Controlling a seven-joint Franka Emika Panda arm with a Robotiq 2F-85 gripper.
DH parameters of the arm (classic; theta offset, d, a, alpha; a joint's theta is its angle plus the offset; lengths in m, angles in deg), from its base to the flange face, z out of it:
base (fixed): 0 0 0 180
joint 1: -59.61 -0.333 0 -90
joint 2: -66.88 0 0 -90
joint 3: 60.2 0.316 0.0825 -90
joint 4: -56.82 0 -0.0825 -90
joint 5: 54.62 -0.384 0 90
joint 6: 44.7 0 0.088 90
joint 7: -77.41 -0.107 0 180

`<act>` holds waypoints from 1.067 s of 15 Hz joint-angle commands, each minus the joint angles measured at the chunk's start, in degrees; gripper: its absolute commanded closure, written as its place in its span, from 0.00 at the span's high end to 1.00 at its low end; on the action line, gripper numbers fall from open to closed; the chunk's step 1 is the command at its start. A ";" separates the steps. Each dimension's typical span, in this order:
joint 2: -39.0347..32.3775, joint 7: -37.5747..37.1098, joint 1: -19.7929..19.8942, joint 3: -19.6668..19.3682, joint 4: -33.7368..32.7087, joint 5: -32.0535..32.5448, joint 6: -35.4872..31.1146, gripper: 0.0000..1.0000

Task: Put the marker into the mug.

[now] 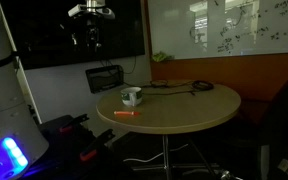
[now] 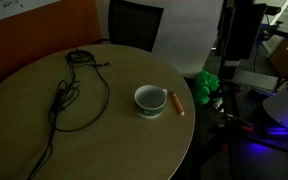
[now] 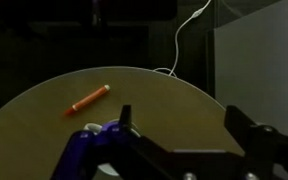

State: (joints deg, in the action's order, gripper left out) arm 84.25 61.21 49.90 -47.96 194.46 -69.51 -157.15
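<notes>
The orange-red marker (image 1: 124, 116) lies flat on the round table (image 1: 184, 108), close beside the white mug (image 1: 132, 96). In an exterior view the marker (image 2: 178, 103) lies just right of the mug (image 2: 150, 101), which stands upright with a dark inside. My gripper (image 1: 88, 36) hangs high above the table's edge, well away from both. In the wrist view the marker (image 3: 88, 99) lies on the table top, and only a bit of the mug's rim (image 3: 89, 128) shows behind my fingers. The gripper (image 3: 182, 125) is open and empty.
A dark looped cable (image 2: 69, 95) lies across the far part of the table (image 2: 44, 140); it also shows in an exterior view (image 1: 179, 87). A black chair (image 1: 106, 77) stands behind the table. A whiteboard (image 1: 224, 25) hangs on the wall.
</notes>
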 commanded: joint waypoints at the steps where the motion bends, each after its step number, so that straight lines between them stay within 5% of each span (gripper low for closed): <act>1: 0.00 0.01 0.03 0.01 -0.08 0.01 0.09 1.00; 7: 0.21 -1.24 0.26 0.26 0.33 0.37 -0.81 1.00; 16: 11.04 -21.09 4.67 2.21 16.86 5.00 -19.33 1.00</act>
State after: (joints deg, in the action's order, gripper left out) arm 90.13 46.08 52.49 -47.60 205.69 -65.54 -171.36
